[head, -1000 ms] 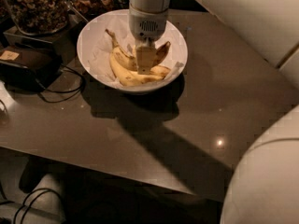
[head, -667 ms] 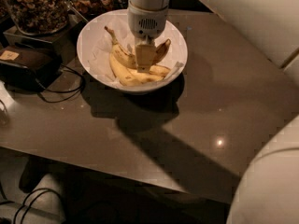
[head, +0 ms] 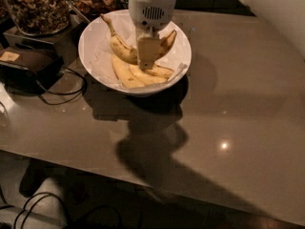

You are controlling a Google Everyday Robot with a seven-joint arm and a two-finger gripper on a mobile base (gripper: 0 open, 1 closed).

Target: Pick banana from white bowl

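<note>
Pincer point(head: 147, 62) seemingly on banana point(head: 121, 49); nut jars point(head: 35, 8) behind

The white gripper point(head: 147, 63) hangs in the round white bowl point(head: 90, 44). Glass nut jars point(head: 35, 6) and a black corded box point(head: 26, 63) crowd the bowl's left; to its right lies open grey tabletop point(head: 238, 89)

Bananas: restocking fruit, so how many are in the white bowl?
3 bananas, counting the one held across the claw, its ends showing either side; two along the white bowl's near side. The claw may hide more.
</note>
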